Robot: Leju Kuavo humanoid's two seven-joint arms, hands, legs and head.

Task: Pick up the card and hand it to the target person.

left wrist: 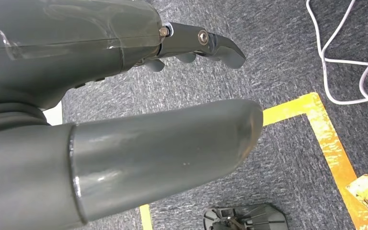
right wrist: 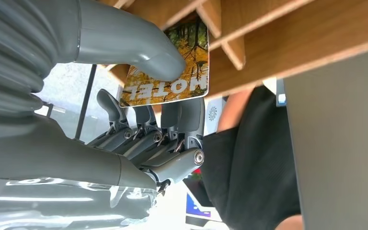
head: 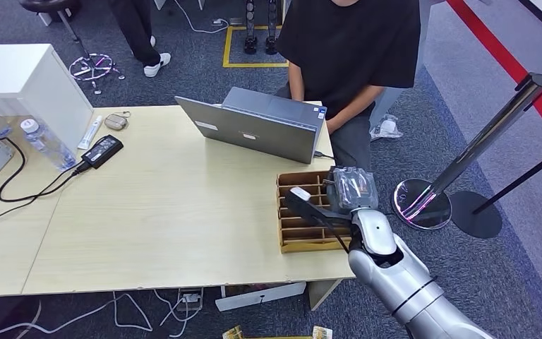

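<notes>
The right robot hand (head: 346,189) sits over the wooden slotted card box (head: 298,233) at the near right edge of the surface (head: 169,212). In the right wrist view its thumb (right wrist: 139,45) presses on the face of the card (right wrist: 182,72), an autumn-leaf print lettered HOTEL, with the darker fingers (right wrist: 172,129) curled in behind it, so the card is pinched in that robot hand. The card's far end lies against the box's wooden dividers (right wrist: 230,43); whether it is fully clear of its slot cannot be told.

The left robot hand (left wrist: 191,52) hangs over grey carpet (left wrist: 287,57) with yellow floor tape (left wrist: 326,129), its fingers apart and nothing in them.

A person in a black shirt (head: 353,42) sits at the far side of the surface behind an open grey laptop (head: 261,127), close to the box. A power adapter (head: 102,150) and a water bottle (head: 46,143) lie well apart, towards the left
</notes>
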